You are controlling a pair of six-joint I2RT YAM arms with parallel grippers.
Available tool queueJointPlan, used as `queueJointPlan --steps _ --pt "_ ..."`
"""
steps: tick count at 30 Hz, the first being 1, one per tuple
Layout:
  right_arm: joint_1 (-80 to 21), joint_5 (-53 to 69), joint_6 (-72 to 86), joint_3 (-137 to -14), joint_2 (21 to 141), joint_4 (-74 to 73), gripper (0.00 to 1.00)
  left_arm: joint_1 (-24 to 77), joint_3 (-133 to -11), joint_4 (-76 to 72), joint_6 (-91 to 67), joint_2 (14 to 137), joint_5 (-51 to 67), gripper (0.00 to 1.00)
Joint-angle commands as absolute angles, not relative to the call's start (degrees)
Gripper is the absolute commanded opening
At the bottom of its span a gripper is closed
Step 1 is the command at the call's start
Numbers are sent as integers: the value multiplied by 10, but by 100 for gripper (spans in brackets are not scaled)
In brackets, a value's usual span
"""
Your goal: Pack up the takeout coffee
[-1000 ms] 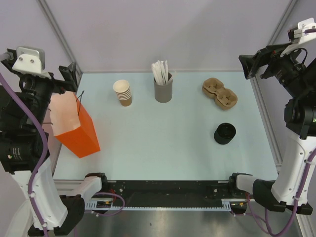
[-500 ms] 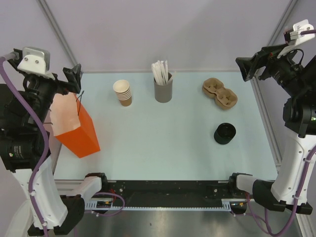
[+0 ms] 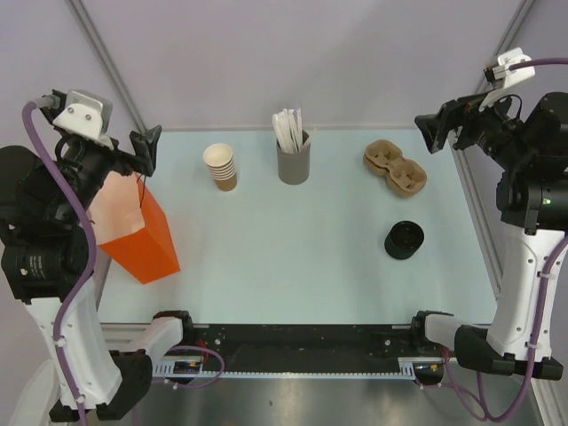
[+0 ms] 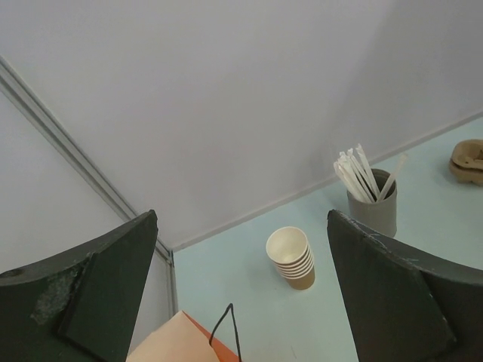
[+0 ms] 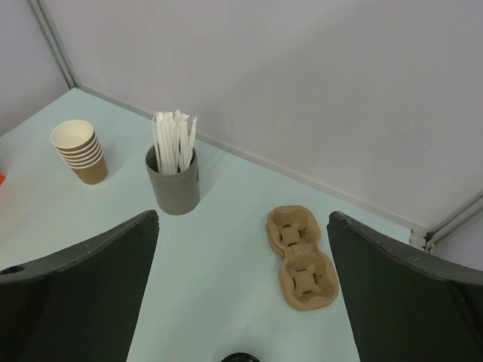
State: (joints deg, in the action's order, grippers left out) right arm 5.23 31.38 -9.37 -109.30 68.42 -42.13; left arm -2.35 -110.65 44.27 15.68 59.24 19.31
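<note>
We judge the step in hand to be the opening reach. Both arms are raised at the sides of the pale blue tabletop [image 3: 293, 275]. The left gripper [image 3: 142, 146] and right gripper [image 3: 428, 131] each have their jaws released, spread wide and grasping nothing.

We find no lone takeout coffee cup in any view. The only cups are the stack of nested brown paper cups with pale rims [image 3: 221, 167] at 11 o'clock, so its top cup [image 4: 287, 245] may be the one to use. To do this well we would come down over the stack, pinch only that cup just under its rim, and lift straight so the rest stay put. The grey cylindrical holder of white sticks [image 3: 293, 161] at 12 o'clock stands near and should not be brushed. The orange paper bag with a black cord handle [image 3: 146, 244] at 9 o'clock looks light and may tip.

Only the overhead view shows the whole bag and the short black round object, perhaps a lid [image 3: 404, 240], at 3 o'clock. The left wrist view shows the top cup's inside, pale and empty. The right wrist view shows both wells of the brown moulded-pulp two-cup carrier [image 5: 300, 256] at 1 o'clock
</note>
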Motion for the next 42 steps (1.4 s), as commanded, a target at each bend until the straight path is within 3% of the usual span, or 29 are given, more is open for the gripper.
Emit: queueJointPlan --steps 1,7,18,25,31,42 --pt "45 290 -124 -1063 665 -408 100 -19 -1101 455 184 596 241 99" --pt "34 251 -139 -998 652 -393 100 -16 -1058 458 201 590 215 100" --pt "5 113 -96 -877 666 -313 100 -16 -984 445 200 563 34 99" --pt "-15 14 -48 -872 734 -291 100 -16 -921 424 200 541 -58 99" --pt "-20 2 -27 -872 815 -263 100 -17 -883 409 192 543 -90 99" --pt "-18 -75 76 -919 959 -245 94 -17 -839 388 179 532 -84 99"
